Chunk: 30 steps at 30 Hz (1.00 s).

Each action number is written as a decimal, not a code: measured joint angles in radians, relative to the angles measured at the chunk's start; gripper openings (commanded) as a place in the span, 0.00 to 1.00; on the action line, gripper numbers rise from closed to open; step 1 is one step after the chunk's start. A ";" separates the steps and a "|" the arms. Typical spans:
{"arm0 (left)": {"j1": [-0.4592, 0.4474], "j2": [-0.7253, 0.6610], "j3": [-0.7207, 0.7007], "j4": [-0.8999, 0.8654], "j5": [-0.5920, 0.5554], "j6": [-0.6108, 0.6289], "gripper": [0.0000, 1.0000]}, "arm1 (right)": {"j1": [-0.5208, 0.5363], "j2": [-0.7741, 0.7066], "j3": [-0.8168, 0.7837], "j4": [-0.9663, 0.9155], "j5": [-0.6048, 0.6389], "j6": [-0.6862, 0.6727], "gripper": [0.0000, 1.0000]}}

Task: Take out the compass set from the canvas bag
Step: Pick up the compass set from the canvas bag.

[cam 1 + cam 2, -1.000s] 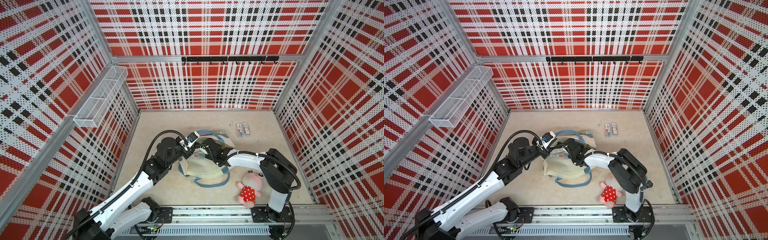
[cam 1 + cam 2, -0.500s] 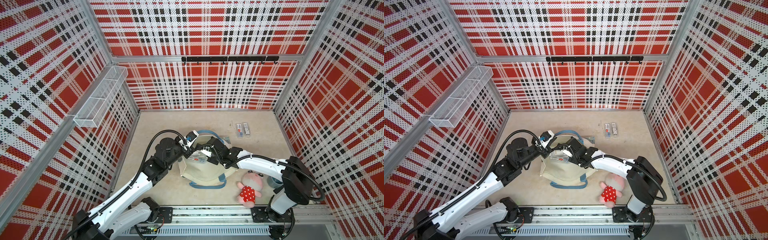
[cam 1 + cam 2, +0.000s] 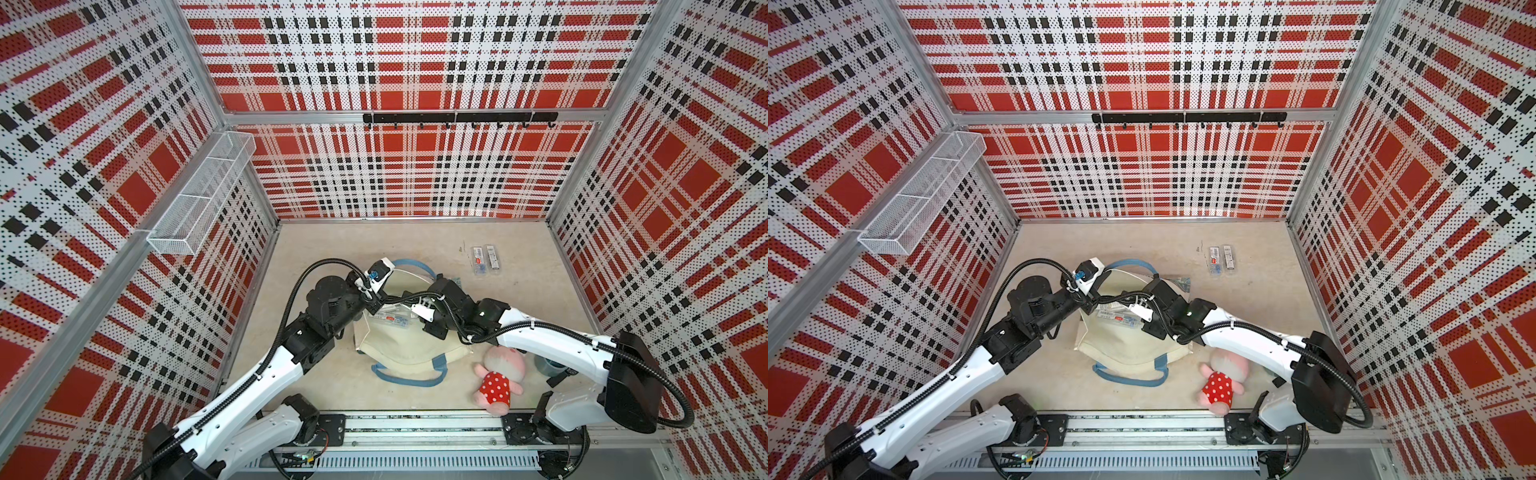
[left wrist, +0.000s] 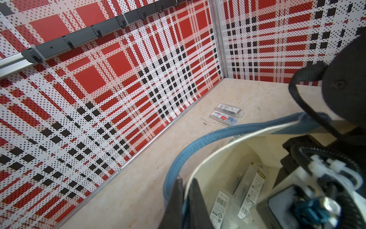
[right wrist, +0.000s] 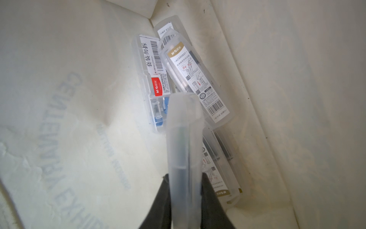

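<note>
– Surroundings?
– Canvas bag (image 3: pixel 399 345) mid-table. Left gripper (image 4: pixel 186 184) is clamped tight on its rim, holding the mouth up. Plush doll (image 3: pixel 498 374) beside it, two spare cases (image 3: pixel 485 259) near back wall. Right arm overhangs the mouth.
– Compass set (image 5: pixel 184 138)?
– Inside the bag, pinched in the narrowly parted right gripper (image 5: pixel 185 178); loose cases (image 5: pixel 196 79) beneath. Right elbow has swung outward since a second ago

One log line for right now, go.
left end effector: shut on bag rim | right end effector: inside bag, gripping clear case | two cases lie outside
</note>
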 measured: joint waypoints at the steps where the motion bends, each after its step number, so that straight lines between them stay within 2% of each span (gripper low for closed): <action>1: 0.000 -0.001 0.000 0.000 -0.002 0.000 0.00 | 0.000 0.000 -0.002 -0.001 -0.004 -0.006 0.17; 7: 0.007 -0.002 0.000 0.002 -0.005 0.000 0.00 | 0.004 -0.015 -0.012 -0.016 -0.060 -0.048 0.19; 19: 0.041 0.003 -0.005 -0.005 -0.006 -0.009 0.00 | 0.060 -0.171 -0.025 -0.027 -0.168 -0.092 0.18; 24: 0.041 0.004 -0.005 0.003 -0.002 -0.019 0.00 | 0.072 -0.167 0.167 -0.079 -0.189 -0.036 0.16; 30: 0.045 0.008 -0.005 0.009 -0.002 -0.031 0.00 | 0.031 -0.154 0.493 -0.126 -0.118 0.029 0.12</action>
